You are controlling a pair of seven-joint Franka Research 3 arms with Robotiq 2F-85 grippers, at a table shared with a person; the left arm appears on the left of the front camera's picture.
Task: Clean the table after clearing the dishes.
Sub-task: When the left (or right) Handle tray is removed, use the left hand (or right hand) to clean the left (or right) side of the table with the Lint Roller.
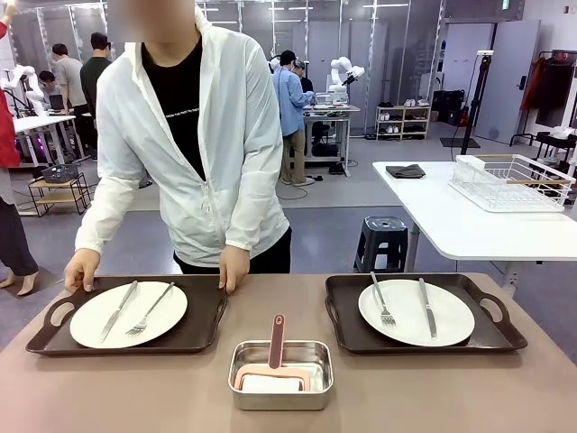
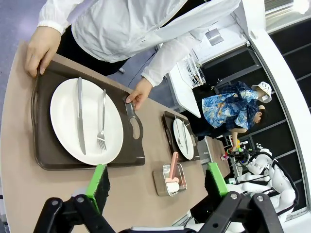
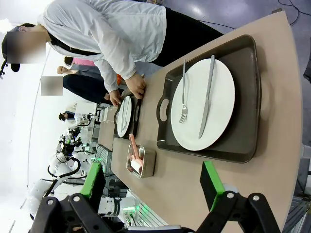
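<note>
dishes (image 1: 129, 314) on trays (image 1: 347, 329) across the worktop (image 1: 135, 397)
person's hands (image 1: 234, 267) hold the left tray (image 1: 203, 329); left claw (image 2: 158, 187) and right claw (image 3: 151, 187) spread, empty.

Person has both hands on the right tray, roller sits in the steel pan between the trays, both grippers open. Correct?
Wrong tray. In the front view the person's hands are on the left tray, not the right tray. The rest stands: the roller sits in the steel pan between the trays, and the left gripper and right gripper are open.
</note>
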